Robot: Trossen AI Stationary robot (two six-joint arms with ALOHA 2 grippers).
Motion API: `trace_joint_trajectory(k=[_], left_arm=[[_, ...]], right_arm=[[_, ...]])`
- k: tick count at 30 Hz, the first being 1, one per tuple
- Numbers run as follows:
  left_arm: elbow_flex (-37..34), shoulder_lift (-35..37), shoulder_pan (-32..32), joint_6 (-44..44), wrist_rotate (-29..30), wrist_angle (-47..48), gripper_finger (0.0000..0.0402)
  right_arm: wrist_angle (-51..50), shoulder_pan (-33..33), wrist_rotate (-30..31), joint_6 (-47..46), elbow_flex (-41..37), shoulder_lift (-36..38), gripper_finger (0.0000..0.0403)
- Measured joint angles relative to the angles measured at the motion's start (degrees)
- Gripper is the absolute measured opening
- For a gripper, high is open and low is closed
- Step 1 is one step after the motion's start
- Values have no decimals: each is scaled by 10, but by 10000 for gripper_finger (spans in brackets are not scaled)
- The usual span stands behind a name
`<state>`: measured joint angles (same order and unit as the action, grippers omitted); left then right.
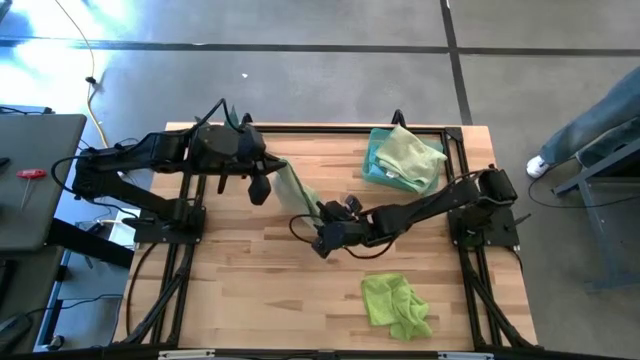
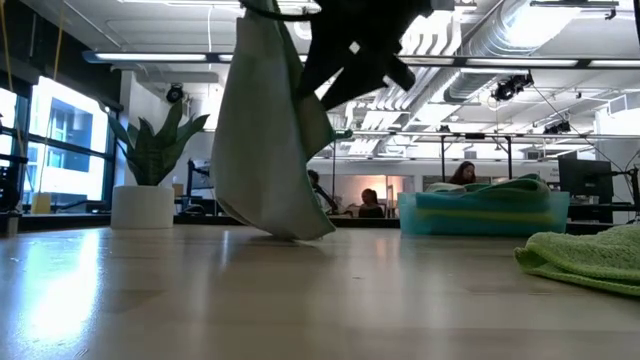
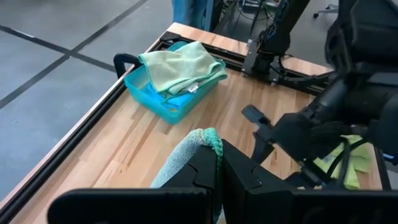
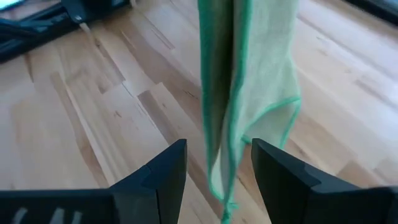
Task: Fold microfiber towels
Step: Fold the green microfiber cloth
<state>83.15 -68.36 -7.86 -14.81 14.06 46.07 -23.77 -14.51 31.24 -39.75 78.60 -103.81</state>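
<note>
- Sage-green towel (image 1: 296, 186) hangs from the left gripper (image 3: 219, 163), whose jaws are shut on its top edge; its lower end reaches the bench (image 1: 250, 300) in the low view.
- Right gripper (image 4: 214, 165) has jaws spread either side of the hanging cloth, not pinching it; only its wrist view shows this gap.
- Low view cuts off the right gripper at the top.
- Lime towel (image 1: 396, 304) lies crumpled near the front edge; another towel (image 1: 410, 155) drapes over a teal bin (image 3: 163, 106).
- No writing is readable.
</note>
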Motion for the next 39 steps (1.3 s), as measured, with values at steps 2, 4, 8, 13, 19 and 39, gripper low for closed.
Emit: trace_joint_trajectory(k=[2, 4, 8, 13, 19, 39], left_arm=[[0, 0, 0, 0, 0, 0, 0], [0, 0, 0, 0, 0, 0, 0], [0, 0, 0, 0, -7, 0, 0], [0, 0, 0, 0, -11, 0, 0], [0, 0, 0, 0, -11, 0, 0], [0, 2, 43, -45, -232, 113, 0]], right_arm=[[25, 2, 0, -8, -20, 0, 171], [36, 5, 0, -14, -35, 0, 171], [52, 10, -2, -14, -59, 0, 170], [71, 19, -8, -12, -65, 0, 138], [87, 31, -35, 10, -65, 0, 36], [-221, 47, -224, 53, 145, 78, 0]])
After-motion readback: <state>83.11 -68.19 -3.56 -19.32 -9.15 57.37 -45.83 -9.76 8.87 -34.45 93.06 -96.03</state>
